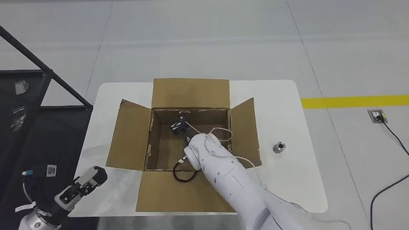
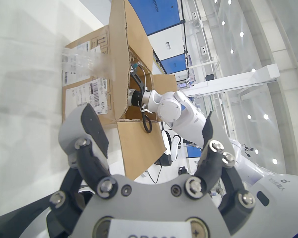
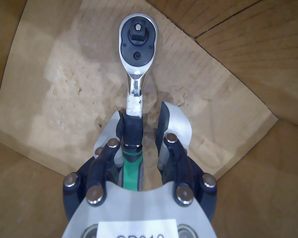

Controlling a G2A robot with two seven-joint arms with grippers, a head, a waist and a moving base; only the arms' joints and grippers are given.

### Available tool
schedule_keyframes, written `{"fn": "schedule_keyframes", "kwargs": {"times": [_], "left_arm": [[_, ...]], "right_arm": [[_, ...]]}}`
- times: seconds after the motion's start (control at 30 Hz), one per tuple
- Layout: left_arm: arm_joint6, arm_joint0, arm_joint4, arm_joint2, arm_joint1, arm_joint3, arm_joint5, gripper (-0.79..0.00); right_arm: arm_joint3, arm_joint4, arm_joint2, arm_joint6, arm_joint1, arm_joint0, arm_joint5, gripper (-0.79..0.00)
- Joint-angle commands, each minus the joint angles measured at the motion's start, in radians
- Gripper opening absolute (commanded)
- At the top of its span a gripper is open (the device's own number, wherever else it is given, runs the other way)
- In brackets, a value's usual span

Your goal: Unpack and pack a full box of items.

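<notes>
My right gripper (image 3: pixel 141 115) is down inside the box (image 1: pixel 190 92), mid-frame in the top view. Its fingers are part-open astride the handle of the ratchet wrench (image 3: pixel 136 50), one pad touching, a gap at the other. My left gripper (image 1: pixel 89 182) hangs lower left, spread wide, holding nothing.

A ratchet wrench (image 3: pixel 136 48) sits inside the cardboard box (image 3: pixel 64 80), chrome head facing a worn panel. Its black-and-green handle runs between the right gripper (image 3: pixel 141 111) fingers, against one, clear of the other
</notes>
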Motion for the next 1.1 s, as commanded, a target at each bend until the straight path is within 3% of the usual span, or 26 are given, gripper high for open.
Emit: {"fn": "schedule_keyframes", "kwargs": {"times": [0.0, 0.27, 0.73, 1.07], "left_arm": [[0.001, 0.001, -0.002, -0.002, 0.001, 0.002, -0.002, 0.000], [0.003, -0.001, -0.005, -0.002, 0.003, 0.001, 0.000, 0.000], [0.011, -0.001, 0.000, 0.006, 0.007, -0.013, -0.001, 0.000], [0.021, 0.008, 0.004, 0.008, 0.008, -0.026, -0.004, 0.000]], "right_arm": [[0.000, -0.002, 0.001, -0.001, -0.001, 0.001, 0.000, -0.785], [-0.011, 0.013, 0.021, -0.025, 0.002, 0.016, -0.040, -0.785], [-0.103, 0.009, 0.052, 0.027, 0.037, 0.039, -0.237, -0.785], [-0.269, -0.079, 0.076, 0.097, 0.096, -0.008, -0.217, -0.785]]}}
